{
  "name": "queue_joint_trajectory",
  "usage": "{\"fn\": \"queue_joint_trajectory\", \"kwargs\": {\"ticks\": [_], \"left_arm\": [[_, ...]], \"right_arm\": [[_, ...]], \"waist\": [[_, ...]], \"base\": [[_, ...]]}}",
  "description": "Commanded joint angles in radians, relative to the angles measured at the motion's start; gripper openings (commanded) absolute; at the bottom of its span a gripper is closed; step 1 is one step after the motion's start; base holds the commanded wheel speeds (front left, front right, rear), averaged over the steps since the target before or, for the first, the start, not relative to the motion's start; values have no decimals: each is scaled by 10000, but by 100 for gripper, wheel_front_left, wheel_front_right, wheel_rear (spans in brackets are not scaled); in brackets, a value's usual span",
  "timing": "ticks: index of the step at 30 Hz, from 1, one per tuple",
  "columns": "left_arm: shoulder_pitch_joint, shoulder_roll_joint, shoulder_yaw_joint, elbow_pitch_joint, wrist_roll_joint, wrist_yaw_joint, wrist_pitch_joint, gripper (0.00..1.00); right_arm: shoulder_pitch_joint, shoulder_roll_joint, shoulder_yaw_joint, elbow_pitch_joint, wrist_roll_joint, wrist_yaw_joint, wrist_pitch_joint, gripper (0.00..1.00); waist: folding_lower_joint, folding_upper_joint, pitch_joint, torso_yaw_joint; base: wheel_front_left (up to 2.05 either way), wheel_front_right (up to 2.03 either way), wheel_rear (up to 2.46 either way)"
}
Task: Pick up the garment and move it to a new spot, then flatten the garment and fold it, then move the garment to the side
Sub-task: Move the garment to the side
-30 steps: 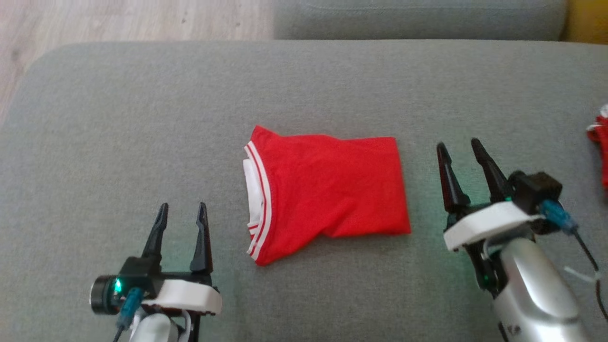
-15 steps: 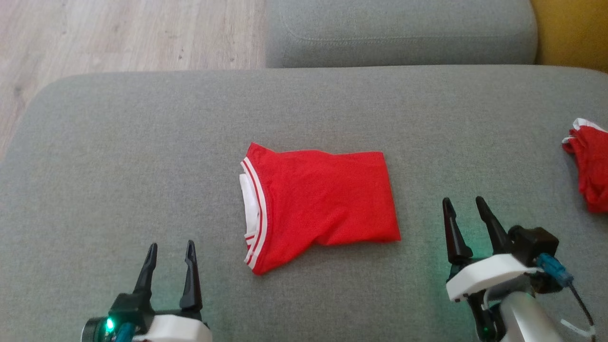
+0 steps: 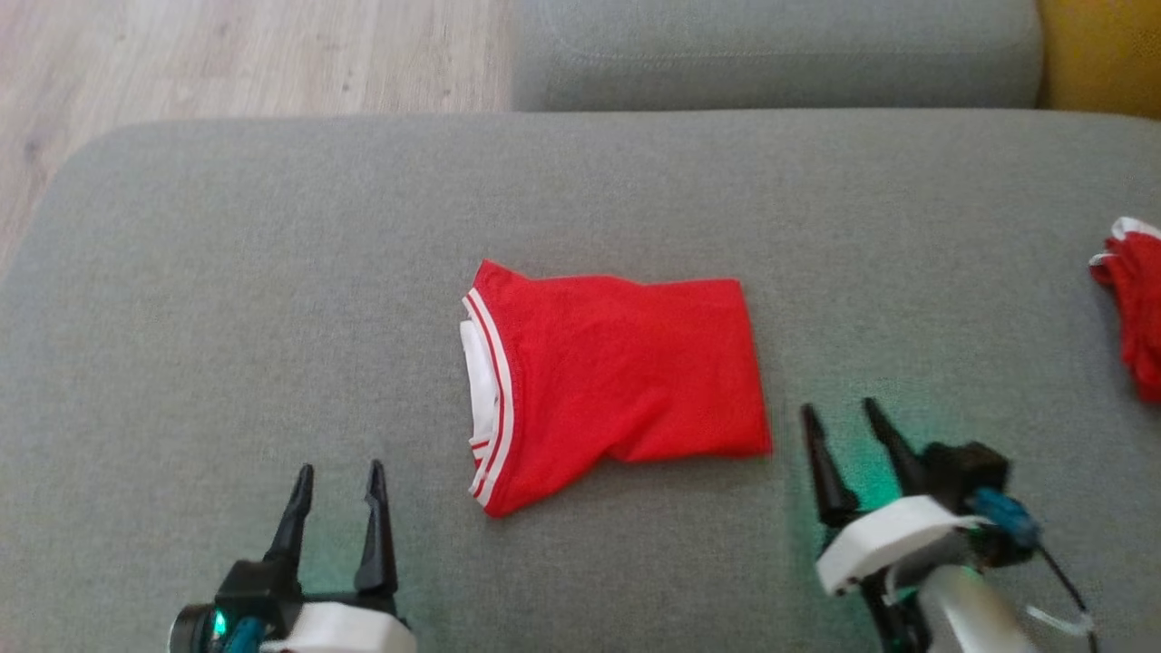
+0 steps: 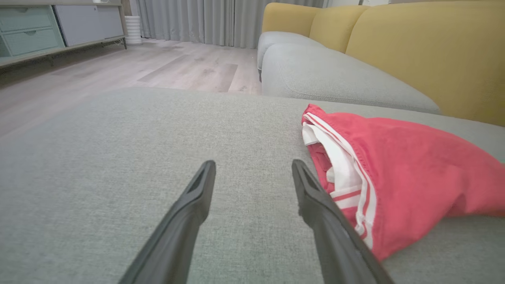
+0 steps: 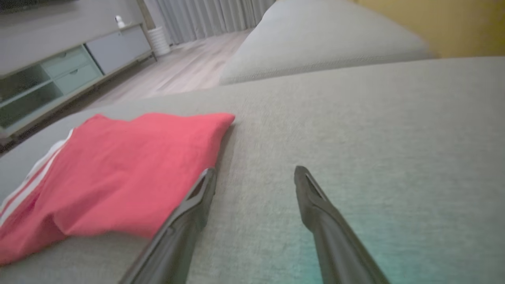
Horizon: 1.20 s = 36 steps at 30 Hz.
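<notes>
Now, both pairs of jaws are seen standing wide apart, with nothing caught between them. The left gripper (image 3: 340, 466) is held low over the grey sofa seat (image 3: 227, 272), pointing up the head view, and bare fabric is seen between its two dark fingers (image 4: 191, 213) in the left wrist view. The right gripper (image 3: 838, 408) is likewise spread, tilted slightly leftward, and a green glow is cast on the seat around it. The garment (image 3: 626, 372), red with white stripes along its left edge, is laid folded into a rough rectangle at the middle of the seat, between the two grippers. Its lower right corner is found just beside the right gripper's tips; whether contact is made cannot be told. The left gripper is placed off to the garment's lower left, near but apart. Further out, a second red cloth (image 3: 1132, 308) is spotted at the seat's right edge, well apart. Beyond the seat, another grey cushion (image 3: 771, 54), a yellow backrest (image 3: 1102, 50) and a pale wood floor (image 3: 227, 54) are taken in.
</notes>
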Motion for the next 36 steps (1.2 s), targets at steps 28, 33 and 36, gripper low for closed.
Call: {"fn": "queue_joint_trajectory", "kwargs": {"ticks": [28,33,36], "left_arm": [[-985,30,-63,-395,-418,-2,-95,100],[-1324,30,-245,-321,-278,-187,-95,100],[-1523,30,-440,-265,-210,-242,-95,100]], "right_arm": [[-3072,90,1585,4100,805,-9,237,0],[-3012,88,1487,4315,876,-9,24,0],[-2911,85,1436,4343,973,-9,-40,0]], "waist": [[0,-1,1036,-1449],[0,-1,1057,-2964],[0,-1,1060,-3665]], "base": [[0,0,0],[0,0,0],[0,0,0]]}}
